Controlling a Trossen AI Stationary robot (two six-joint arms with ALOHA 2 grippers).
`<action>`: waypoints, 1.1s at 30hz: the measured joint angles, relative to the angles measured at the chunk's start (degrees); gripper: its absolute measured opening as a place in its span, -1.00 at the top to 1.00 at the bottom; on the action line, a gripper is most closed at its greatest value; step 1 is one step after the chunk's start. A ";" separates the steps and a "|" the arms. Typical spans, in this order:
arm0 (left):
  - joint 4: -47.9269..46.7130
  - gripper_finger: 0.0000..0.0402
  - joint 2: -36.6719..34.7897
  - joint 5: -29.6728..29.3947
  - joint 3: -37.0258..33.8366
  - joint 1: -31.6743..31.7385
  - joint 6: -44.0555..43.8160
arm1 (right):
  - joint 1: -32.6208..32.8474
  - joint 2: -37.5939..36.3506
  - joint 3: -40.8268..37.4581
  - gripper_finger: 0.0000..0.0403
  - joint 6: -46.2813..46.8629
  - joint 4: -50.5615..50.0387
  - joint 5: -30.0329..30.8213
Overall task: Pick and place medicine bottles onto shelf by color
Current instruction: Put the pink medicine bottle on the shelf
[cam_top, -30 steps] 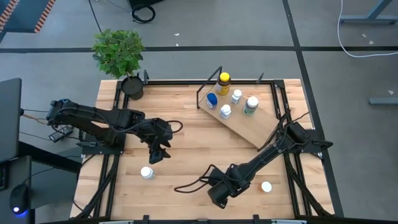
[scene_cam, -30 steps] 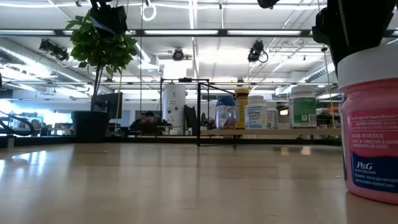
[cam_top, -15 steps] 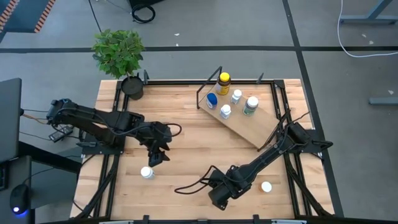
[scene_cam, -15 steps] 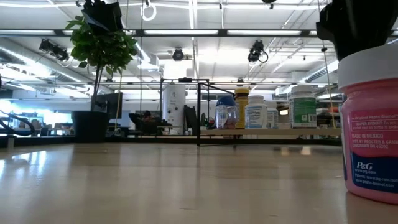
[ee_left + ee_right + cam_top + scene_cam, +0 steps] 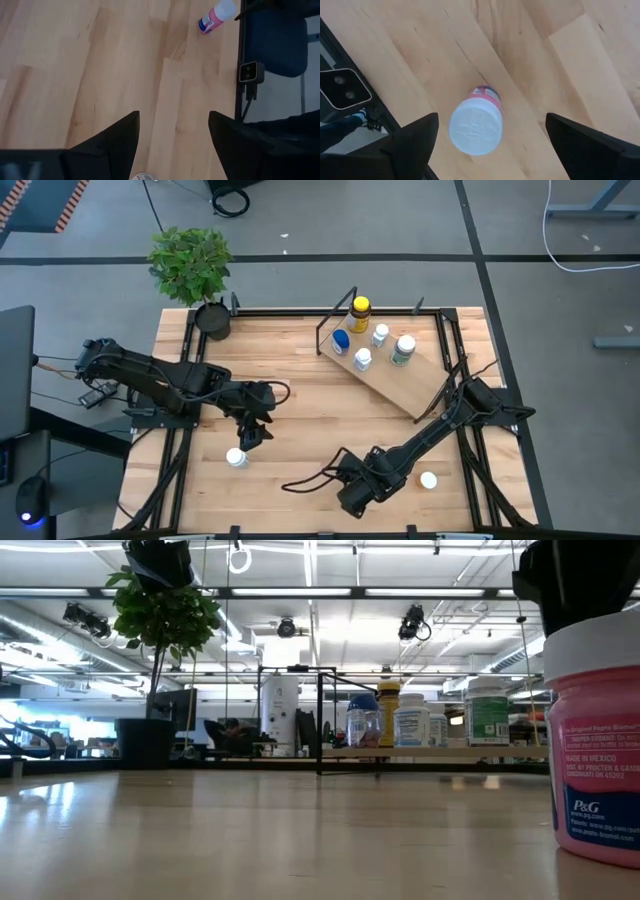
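Observation:
My right gripper [image 5: 491, 117] stands open above a pink medicine bottle with a white cap [image 5: 475, 125], one finger on either side and clear of it. The bottle stands upright on its base near the table's front edge [image 5: 595, 750]; my arm hides it in the high view. My left gripper [image 5: 251, 436] hangs open over the near-left table, just beyond a white-capped bottle [image 5: 236, 457]. Another white-capped bottle [image 5: 428, 479] stands near right. The shelf [image 5: 395, 380] at the far right carries several bottles, among them a yellow-capped one [image 5: 360, 307] and a blue-capped one [image 5: 341, 341].
A potted plant [image 5: 195, 270] stands at the table's far left corner. A small black camera [image 5: 340, 87] sits at the front edge next to the pink bottle. A black cable [image 5: 305, 480] loops out in the air from my right arm's wrist. Bare boards lie across the table's middle.
My left gripper has drifted a little toward the table's near edge, closer to the white-capped bottle at near left, staying open. No bottle has moved.

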 joint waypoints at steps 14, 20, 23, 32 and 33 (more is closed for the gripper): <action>0.50 -0.18 0.00 -0.45 0.00 -0.35 -1.40 | 2.25 0.00 -0.04 -0.80 -2.89 2.29 2.60; 0.48 -0.15 0.00 -0.44 0.00 -0.35 -1.61 | 3.15 1.54 -0.07 -0.80 -9.89 3.27 3.10; 0.50 -0.15 0.00 -0.45 0.00 -0.44 -1.95 | 3.60 2.53 -0.09 -0.80 -12.27 3.40 2.55; 0.79 -0.15 0.00 -0.94 -0.02 -2.20 -2.80 | 3.71 2.69 -0.09 -0.80 -12.03 2.89 5.80; 0.73 -0.15 0.00 -1.05 -0.02 -2.32 -2.80 | 3.77 2.69 -0.09 -0.80 -11.99 2.98 5.79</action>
